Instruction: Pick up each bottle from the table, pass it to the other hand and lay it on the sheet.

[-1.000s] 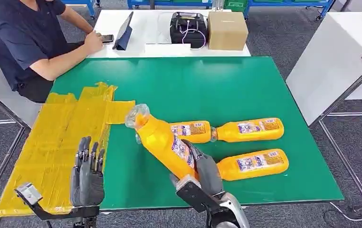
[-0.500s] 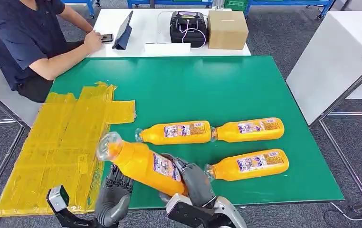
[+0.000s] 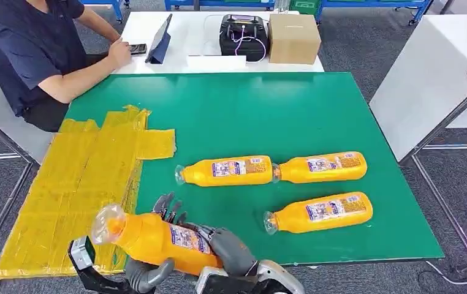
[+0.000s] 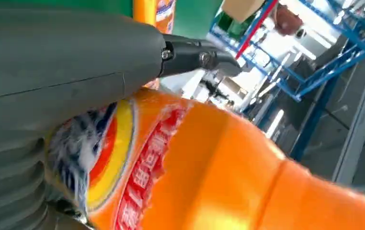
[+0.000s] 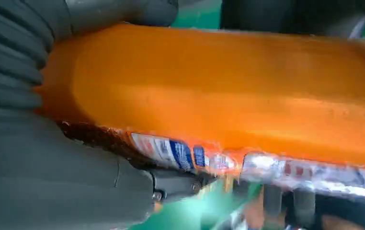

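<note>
While the right robot hand is gripping the orange juice bottle at its base, the left robot hand is cupping its labelled middle; full, heavy, slick plastic, so hold mid-body.

I'm holding an orange bottle with a red, yellow and blue label in my grey hands. A yellow sheet is lying at nine o'clock on the green table.

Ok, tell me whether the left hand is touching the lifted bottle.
Touching: the left wrist view shows the left hand pressed against the lifted bottle, a finger lying along its label's edge.
</note>
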Motion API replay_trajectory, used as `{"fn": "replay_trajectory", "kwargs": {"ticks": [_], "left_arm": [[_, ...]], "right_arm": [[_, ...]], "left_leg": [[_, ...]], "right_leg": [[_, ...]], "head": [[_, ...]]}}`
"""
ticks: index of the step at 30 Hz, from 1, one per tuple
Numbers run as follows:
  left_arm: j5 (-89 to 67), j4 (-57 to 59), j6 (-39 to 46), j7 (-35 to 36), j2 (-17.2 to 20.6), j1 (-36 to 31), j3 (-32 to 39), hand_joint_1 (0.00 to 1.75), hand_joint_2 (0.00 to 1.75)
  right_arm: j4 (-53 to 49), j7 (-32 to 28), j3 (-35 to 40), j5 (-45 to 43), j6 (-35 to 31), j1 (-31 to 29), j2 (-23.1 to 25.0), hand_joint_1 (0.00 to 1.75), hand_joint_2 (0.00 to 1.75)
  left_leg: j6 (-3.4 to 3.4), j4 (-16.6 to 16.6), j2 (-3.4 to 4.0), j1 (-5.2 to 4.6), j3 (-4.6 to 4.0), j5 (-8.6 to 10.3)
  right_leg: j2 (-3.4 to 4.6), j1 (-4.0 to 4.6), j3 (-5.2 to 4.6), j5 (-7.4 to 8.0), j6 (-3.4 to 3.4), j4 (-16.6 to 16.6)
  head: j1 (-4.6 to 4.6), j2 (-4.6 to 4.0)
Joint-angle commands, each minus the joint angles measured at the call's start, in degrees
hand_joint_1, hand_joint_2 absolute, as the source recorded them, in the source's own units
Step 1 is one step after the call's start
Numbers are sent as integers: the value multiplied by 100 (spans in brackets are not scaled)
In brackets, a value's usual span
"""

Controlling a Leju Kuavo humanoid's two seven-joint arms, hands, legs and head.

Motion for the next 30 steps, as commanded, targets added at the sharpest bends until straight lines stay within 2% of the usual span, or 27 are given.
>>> {"fn": "replay_trajectory", "kwargs": {"ticks": [1, 9, 15, 19, 20, 21, 23, 24, 25, 27, 28, 30], "left_arm": [[-26, 782, -93, -134, 159, -654, -450, 171, 175], [-318, 647, 97, -300, 168, -654, -503, 175, 175], [-408, 653, 166, -325, 167, -667, -525, 175, 175], [-1123, 226, 811, -456, 227, -497, -456, 175, 175], [-1141, 124, 826, -430, 239, -469, -448, 175, 175], [-1428, 9, 1099, -433, 221, -430, -380, 175, 175], [-2261, -343, 1776, -458, 157, -328, -200, 175, 175], [-2948, -591, 2302, -413, 70, -266, 17, 175, 175], [-3556, -734, 2701, -410, -28, -245, 167, 175, 175], [-4076, -877, 2908, -322, -139, -272, 362, 175, 175], [-4871, -968, 3469, -267, -133, -240, 481, 175, 175], [-5421, -1061, 3704, -246, -134, -211, 685, 175, 175]], "right_arm": [[1485, -239, 1053, -1249, 828, -821, -161, 175, 175], [1459, -194, 1117, -1489, 704, -874, -279, 175, 175], [1450, -194, 1108, -1511, 629, -853, -337, 175, 175], [837, -318, 909, -1357, 281, -511, -890, 175, 175], [719, -318, 863, -1364, 281, -469, -955, 148, 175], [545, -312, 736, -1248, 83, -354, -990, 3, 175], [53, -208, 421, -1050, -230, -60, -1113, 0, 175], [-405, 92, 250, -595, -559, 111, -1279, 0, 0], [-980, 276, 66, -617, -610, 307, -1430, 0, 0], [-1603, 514, -198, -640, -530, 544, -1598, 0, 0], [-1838, 473, -290, -363, -718, 664, -1715, 0, 0], [-2052, 409, -459, -303, -817, 828, -1786, 0, 0]], "left_leg": [[-3, -11, -3, -2, 15, 2], [-1, -6, -6, 1, 7, 6], [-2, -8, -11, -1, 3, 4], [-2, -13, -21, -4, 8, 3], [0, -6, -25, -2, 4, 2], [0, -4, -30, -2, 0, 1], [1, 1, -22, -2, -10, 0], [1, 3, -26, -3, -12, -3], [1, 4, -14, -5, -28, -1], [5, 10, -24, -7, -33, 0], [6, 11, -26, -6, -36, 4], [4, 9, -20, -5, -34, 4]], "right_leg": [[-5, -1, 16, 2, -5, -9], [-9, 1, -45, 4, -11, -6], [-14, -1, -41, 1, -11, -7], [-27, -4, -29, -6, -10, -11], [-29, -2, -37, -6, -9, -7], [-35, -2, -43, -8, -8, -6], [-24, -2, -57, -5, -8, -1], [-29, -3, -55, -11, -7, 2], [-17, -4, -55, -4, -7, 5], [-28, -6, -24, -7, 0, 12], [-28, -6, -26, -2, 0, 11], [-23, -4, -26, 0, -1, 8]], "head": [[2, 0], [0, 0], [0, 0], [-2, 0], [0, 0], [-2, 0], [2, 0], [0, 0], [-2, 0], [-2, 0], [0, 0], [-2, 0]]}}
